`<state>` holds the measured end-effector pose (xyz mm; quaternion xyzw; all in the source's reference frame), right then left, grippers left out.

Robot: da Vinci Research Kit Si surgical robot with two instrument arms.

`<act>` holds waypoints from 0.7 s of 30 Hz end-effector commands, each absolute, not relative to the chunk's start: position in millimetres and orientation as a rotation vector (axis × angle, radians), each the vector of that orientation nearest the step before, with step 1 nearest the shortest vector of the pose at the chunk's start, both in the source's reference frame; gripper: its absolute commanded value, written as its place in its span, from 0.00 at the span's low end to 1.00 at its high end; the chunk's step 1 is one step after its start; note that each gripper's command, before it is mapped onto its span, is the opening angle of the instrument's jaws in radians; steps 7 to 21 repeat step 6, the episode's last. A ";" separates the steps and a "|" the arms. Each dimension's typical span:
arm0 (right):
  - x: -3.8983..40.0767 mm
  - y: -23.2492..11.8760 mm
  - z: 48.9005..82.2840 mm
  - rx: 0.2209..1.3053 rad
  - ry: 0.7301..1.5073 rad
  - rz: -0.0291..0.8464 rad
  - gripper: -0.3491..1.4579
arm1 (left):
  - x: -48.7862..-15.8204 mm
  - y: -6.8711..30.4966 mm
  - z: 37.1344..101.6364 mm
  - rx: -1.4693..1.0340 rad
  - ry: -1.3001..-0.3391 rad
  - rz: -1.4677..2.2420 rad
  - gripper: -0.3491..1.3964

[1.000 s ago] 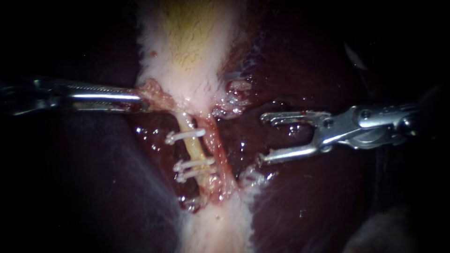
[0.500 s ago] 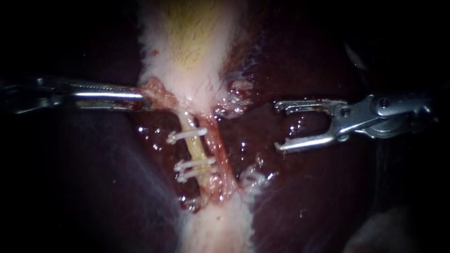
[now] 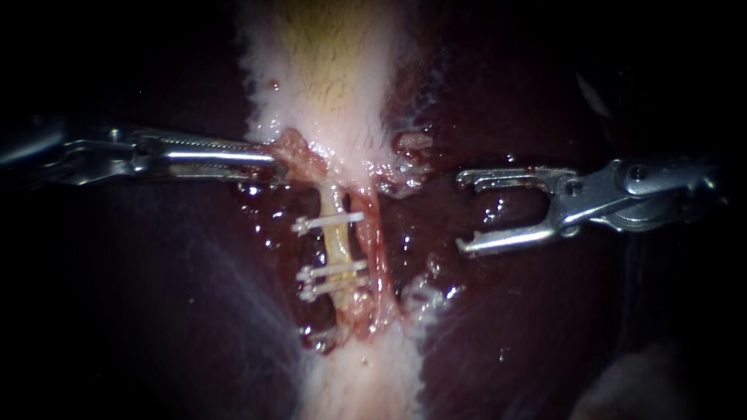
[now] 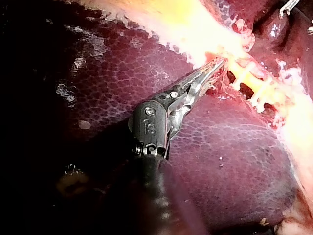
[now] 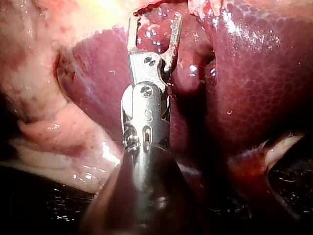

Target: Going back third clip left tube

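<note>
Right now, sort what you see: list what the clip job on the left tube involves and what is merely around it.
Job: pale yellow left tube; three white clips across it; silver right instrument, open and empty, clear of the tube.
Around: slim silver left instrument gripping frayed pink tissue; reddish right tube; pale fuzzy gallbladder; dark red liver.

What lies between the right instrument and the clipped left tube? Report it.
The reddish right tube runs alongside the left tube, on the side facing the right instrument. Otherwise only wet liver shows in the gap, and nothing else visible stands in the way.
</note>
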<state>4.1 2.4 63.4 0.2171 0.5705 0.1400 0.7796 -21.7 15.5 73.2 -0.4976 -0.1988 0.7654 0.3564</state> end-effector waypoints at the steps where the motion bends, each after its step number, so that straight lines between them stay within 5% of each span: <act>1: 4.1 2.4 63.4 0.469 1.233 0.303 0.47 | -21.7 15.4 73.2 -1.284 -0.514 1.977 0.00; 21: 4.1 2.3 63.4 0.469 1.233 0.302 0.47 | -21.6 15.6 73.4 -1.282 -0.515 1.980 0.00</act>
